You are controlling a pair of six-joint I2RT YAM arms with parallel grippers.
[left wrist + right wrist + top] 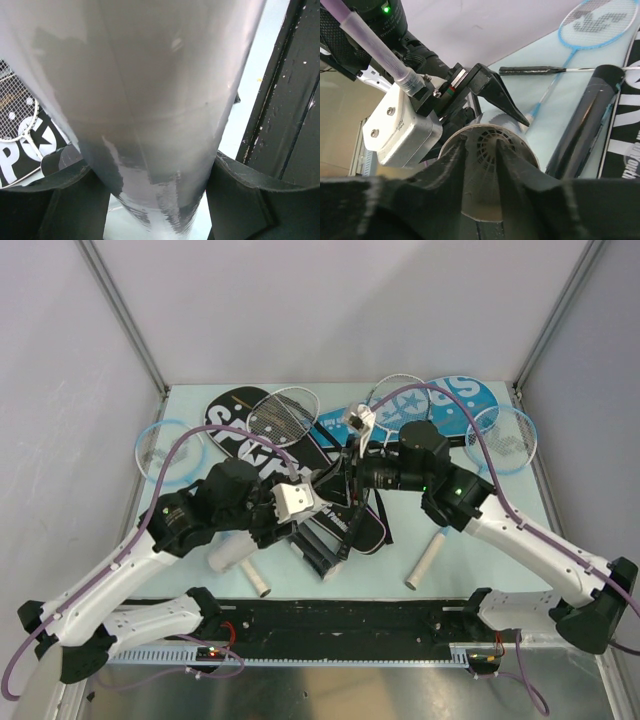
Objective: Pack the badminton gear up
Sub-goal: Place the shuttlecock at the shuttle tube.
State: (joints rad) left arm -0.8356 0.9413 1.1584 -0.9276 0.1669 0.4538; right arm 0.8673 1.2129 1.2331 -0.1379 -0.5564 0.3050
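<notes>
At the table's point(450, 575) near edge 2 white racket handles lie flat: the near-left handle point(256, 578) at 7 o'clock and the near-right handle point(425, 560) at 5 o'clock, well apart.

Toward the middle, the left gripper point(155, 200) is clamped on the wide grey-white tube point(160, 100); its 2 fingers point(250, 200) press the tube's flanks on both sides. In the right wrist view this tube's open mouth faces the right gripper point(481, 145); the white shuttlecock point(482, 175) sits inside the tube, showing past the right gripper's 2 fingers. Those fingers are at the tube's mouth; I cannot tell whether they pinch the skirt or not.

At 3 o'clock of the mouth a black tube point(585, 125) lies along the edge of the black SPORT cover point(240, 415), which stretches from the centre out to 11 o'clock.

Further back, a silver racket point(282, 412) rests partly on that cover at 12 o'clock. A second silver racket head point(400, 390) overlaps the blue SPORT covers point(460, 400) at 1 o'clock.

1 light-blue racket point(165, 445) lies at 10 o'clock. The other light-blue racket point(503, 437) lies at 2 o'clock, just beside the blue covers.
</notes>
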